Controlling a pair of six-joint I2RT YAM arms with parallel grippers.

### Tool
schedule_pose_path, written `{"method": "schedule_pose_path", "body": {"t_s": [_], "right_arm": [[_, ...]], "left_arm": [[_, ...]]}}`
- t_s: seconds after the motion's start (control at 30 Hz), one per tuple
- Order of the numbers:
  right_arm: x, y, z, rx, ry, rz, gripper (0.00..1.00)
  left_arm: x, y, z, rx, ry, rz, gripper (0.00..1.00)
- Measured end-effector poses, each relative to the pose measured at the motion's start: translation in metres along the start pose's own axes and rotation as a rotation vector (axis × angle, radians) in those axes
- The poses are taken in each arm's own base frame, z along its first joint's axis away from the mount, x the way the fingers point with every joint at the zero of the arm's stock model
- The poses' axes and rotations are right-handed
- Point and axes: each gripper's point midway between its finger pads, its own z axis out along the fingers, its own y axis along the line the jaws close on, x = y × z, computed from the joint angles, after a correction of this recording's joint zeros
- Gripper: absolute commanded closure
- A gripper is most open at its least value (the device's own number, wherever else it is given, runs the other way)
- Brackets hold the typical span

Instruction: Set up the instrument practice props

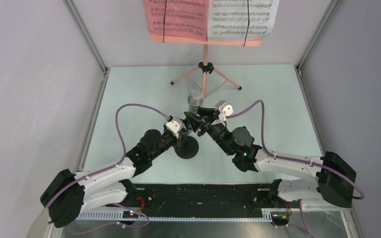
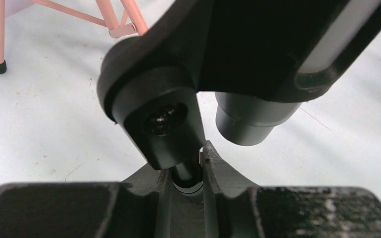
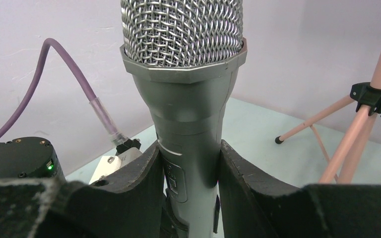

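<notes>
Now | microphone point(image 3: 183, 74): grey barrel, wire-mesh dome | mic stand point(image 1: 188, 149): round black base

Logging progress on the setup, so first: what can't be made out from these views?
- Sheet-music pages: tops cut off by the top view's edge.
- Microphone lower end: right wrist view, hidden by the right gripper.
- Mic stand base: left wrist view, hidden behind the left gripper.

Pale green table point(image 1: 144, 84) between plain lilac walls point(image 1: 30, 74).
</notes>
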Motion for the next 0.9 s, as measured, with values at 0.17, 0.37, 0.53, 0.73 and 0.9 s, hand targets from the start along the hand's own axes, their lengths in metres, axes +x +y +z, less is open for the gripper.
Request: {"method": "schedule_pose_path", "body": {"t_s": [0.17,0.37,0.53,0.73,0.9], "right_arm": [[0.004,-0.001,0.0,0.005,0.005,-0.001,1.0],[0.006,-0.001,-0.002,0.012,0.011,0.006,0.53],[0.029,-0.003,-0.024,0.004,0.132,-0.01,0.23],[0.065,-0.014,-0.057,0.001,0.318,-0.056,0.13],[0.017,-0.018,-0.07,0.005,0.228,-0.013,0.14]], "left_arm": [[0.0,0.001,0.0,-0.004,0.0,0.0,1.0],[0.0,0.001,0.0,-0.003,0.0,0.001,1.0],[-0.001,-0.002,0.0,0.015,-0.001,0.037,1.0],[-0.001,-0.001,0.0,0.021,0.003,0.053,1.0],[-0.001,0.007,0.0,0.025,0.013,0.054,1.0]]}}
